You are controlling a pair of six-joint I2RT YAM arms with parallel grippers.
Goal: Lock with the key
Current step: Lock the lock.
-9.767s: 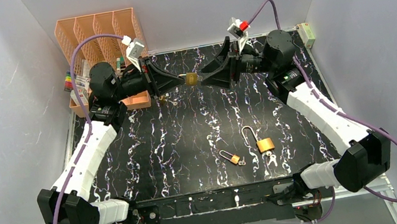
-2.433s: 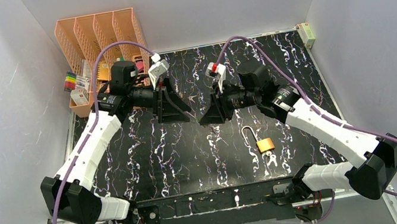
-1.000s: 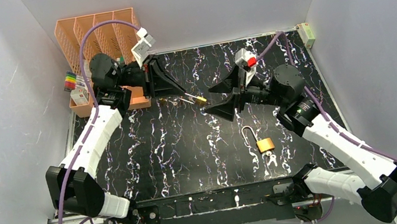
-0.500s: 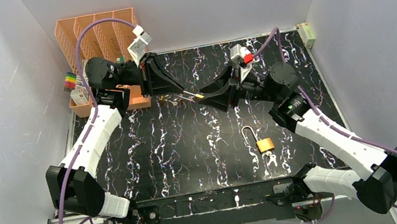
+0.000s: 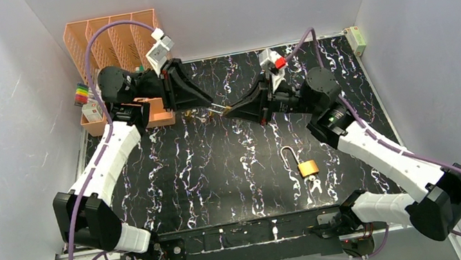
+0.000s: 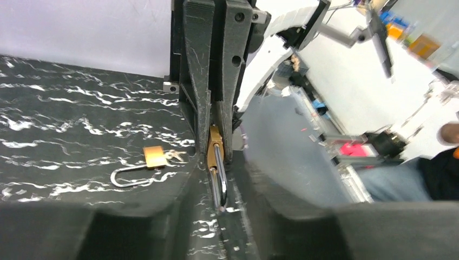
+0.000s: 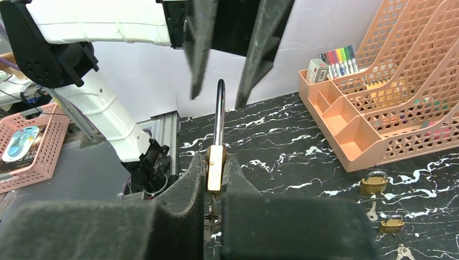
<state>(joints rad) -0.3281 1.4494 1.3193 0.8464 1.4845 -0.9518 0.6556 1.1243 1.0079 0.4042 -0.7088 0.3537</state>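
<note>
clenched on the brass body of the small padlock [image 7: 215,173]: the right end effector [image 7: 215,160], holding it in mid-air over the far middle of the worktop [image 5: 221,173]. shackle [image 7: 220,114] aimed straight at the left end effector [image 7: 219,101], released, fingers spread to either side of the shackle tip and touching nothing in the right wrist view. keyhole hidden. something metallic hanging under the body between the right fingers (a key perhaps, cannot tell). seen from above, little more than a glint between two black noses. lower part of the left wrist view blurred by its own fingers. print on the small box beside the markers [image 7: 338,56] too small to read. both arms stretched from the near corners, end effectors nose to nose beside the orange organiser [image 5: 112,40]. nearer the right forearm, a larger padlock [image 5: 308,167], shackle unlatched, keys [image 5: 314,184] just beside. by the organiser, two more padlocks [image 7: 373,183] with loose keys [image 7: 372,211].
</note>
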